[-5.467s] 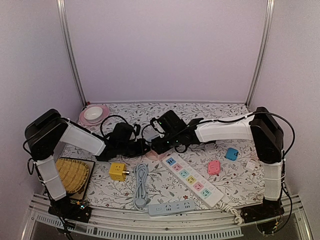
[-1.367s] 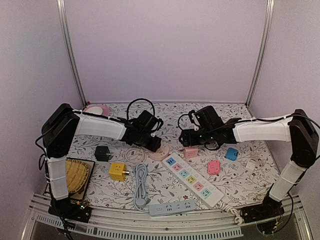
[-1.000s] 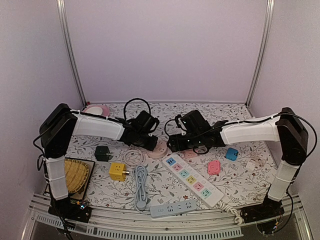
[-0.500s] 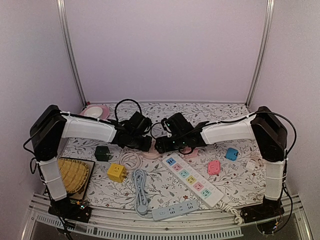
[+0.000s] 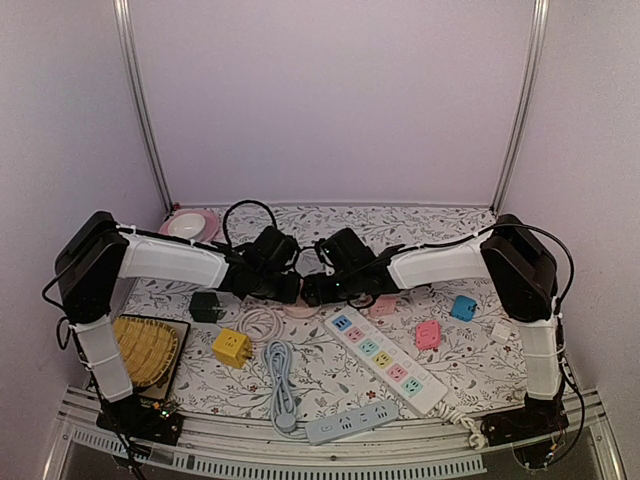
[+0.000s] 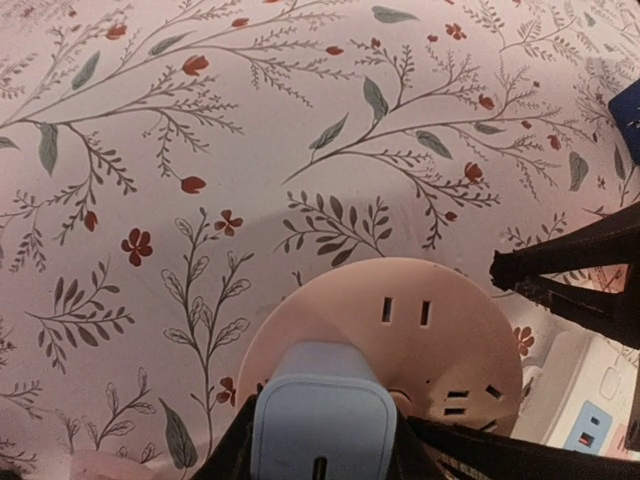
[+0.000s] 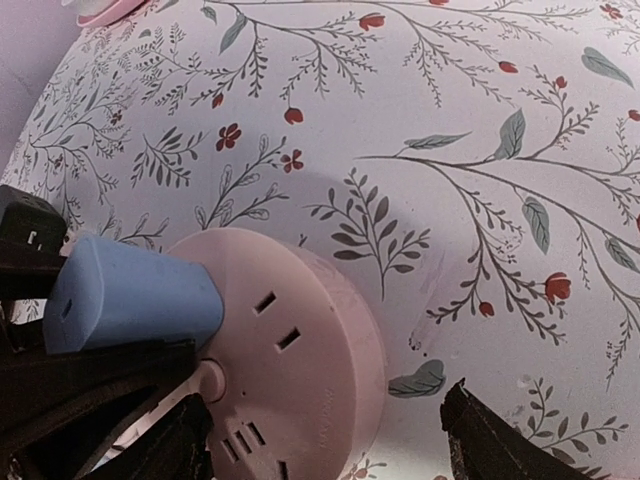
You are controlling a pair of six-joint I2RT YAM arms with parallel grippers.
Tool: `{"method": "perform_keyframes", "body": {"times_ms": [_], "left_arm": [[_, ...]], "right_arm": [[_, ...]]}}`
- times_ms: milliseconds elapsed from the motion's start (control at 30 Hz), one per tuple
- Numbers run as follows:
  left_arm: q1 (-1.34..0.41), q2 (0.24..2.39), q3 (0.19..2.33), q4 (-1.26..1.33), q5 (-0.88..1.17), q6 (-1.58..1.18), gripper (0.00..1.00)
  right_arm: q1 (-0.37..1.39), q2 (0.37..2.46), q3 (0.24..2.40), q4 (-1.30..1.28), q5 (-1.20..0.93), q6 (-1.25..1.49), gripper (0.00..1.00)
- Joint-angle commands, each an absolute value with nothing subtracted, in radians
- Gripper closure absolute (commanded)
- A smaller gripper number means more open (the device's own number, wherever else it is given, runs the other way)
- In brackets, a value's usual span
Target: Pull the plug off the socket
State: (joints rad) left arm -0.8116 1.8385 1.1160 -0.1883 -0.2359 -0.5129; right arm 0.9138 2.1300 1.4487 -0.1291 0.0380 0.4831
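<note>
Pink and round, the socket (image 5: 300, 309) lies flat on a floral-printed worktop (image 5: 440, 225), near its middle. Both robot arms reach in and meet over it.

A pale blue plug (image 6: 322, 425) stands seated in the socket's upper face, close to one edge. The left gripper (image 6: 322, 445) has its dark fingers (image 6: 236, 448) clamped on the plug's two sides. The right wrist camera shows the same grasp from the other side, the plug (image 7: 130, 290) pinched between black fingers where it meets the socket (image 7: 300, 350). Several empty slot pairs show on the socket's face beside the plug.

The right gripper (image 7: 335, 455) hangs just over the socket with its fingers (image 7: 490, 440) spread wide and holding nothing. One finger is over the socket's near edge and the other is out over the bare worktop. Whether either finger touches the socket cannot be told.

From above, the two grippers sit almost tip to tip, the left gripper (image 5: 285, 288) just beside the right gripper (image 5: 316, 291).

Nearer the arm bases lie a long white power strip (image 5: 385, 360) with coloured outlets, a yellow cube adapter (image 5: 232, 347), a coiled grey cable (image 5: 280, 385) and a grey-blue power strip (image 5: 350, 420). Small pink (image 5: 428, 334) and blue (image 5: 462, 307) adapters lie to the right.
</note>
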Motion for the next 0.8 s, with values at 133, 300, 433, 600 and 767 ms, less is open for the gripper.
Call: {"method": "perform_keyframes", "body": {"times_ms": [133, 300, 433, 600, 767], "left_arm": [[-0.815, 1.889, 1.195, -0.138, -0.248, -0.553, 1.0], [-0.799, 1.895, 1.209, -0.132, -0.23, -0.558, 1.0], [-0.79, 1.87, 1.195, -0.103, -0.216, -0.543, 1.0], [-0.788, 1.825, 1.145, -0.028, -0.2, -0.518, 1.0], [-0.787, 1.772, 1.073, 0.049, -0.192, -0.515, 1.0]], "right_arm": [[0.898, 2.245, 1.537, -0.195, 0.158, 0.494, 0.19], [0.897, 2.292, 1.572, -0.246, 0.197, 0.483, 0.19], [0.897, 2.308, 1.568, -0.268, 0.212, 0.486, 0.19], [0.891, 2.324, 1.57, -0.286, 0.2, 0.486, 0.19], [0.875, 2.339, 1.574, -0.304, 0.179, 0.496, 0.19]]}}
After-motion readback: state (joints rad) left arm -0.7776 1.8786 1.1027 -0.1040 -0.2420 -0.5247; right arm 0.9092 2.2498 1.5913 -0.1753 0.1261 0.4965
